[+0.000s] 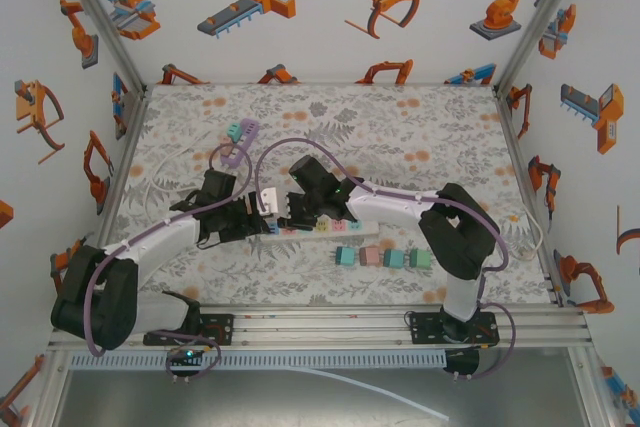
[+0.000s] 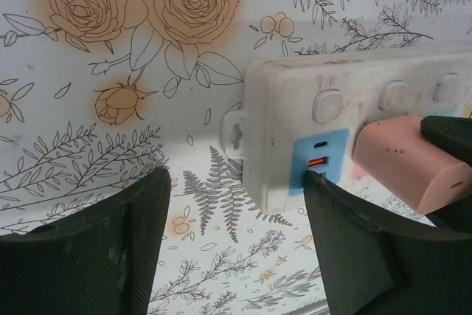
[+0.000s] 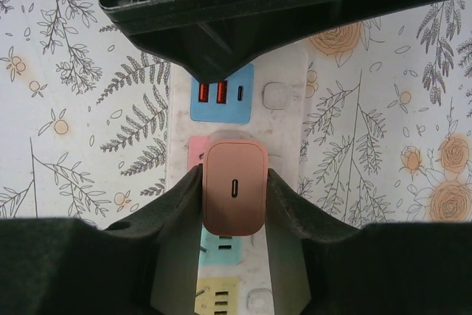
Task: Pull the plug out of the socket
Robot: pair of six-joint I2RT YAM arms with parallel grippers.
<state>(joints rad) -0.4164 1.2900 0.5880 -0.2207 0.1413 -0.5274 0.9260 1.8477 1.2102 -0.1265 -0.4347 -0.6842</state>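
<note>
Pink plug (image 3: 234, 204) clamped in R tool (image 3: 234, 176), L tool (image 2: 236, 237) wide beside pwr strip (image 2: 284, 105).

Nothing legible shows anywhere. The white power strip (image 3: 289, 134), its blue USB panel (image 3: 247, 108) and the pink plug (image 3: 234, 186) seated just below that panel carry no readable word, brand, number or sign.

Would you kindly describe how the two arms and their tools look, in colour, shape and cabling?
Both arms have white links and bulky black joints. A lilac cable loops along the left arm and the right arm. The left tool and right tool each carry two broad, matte black fingers.
</note>
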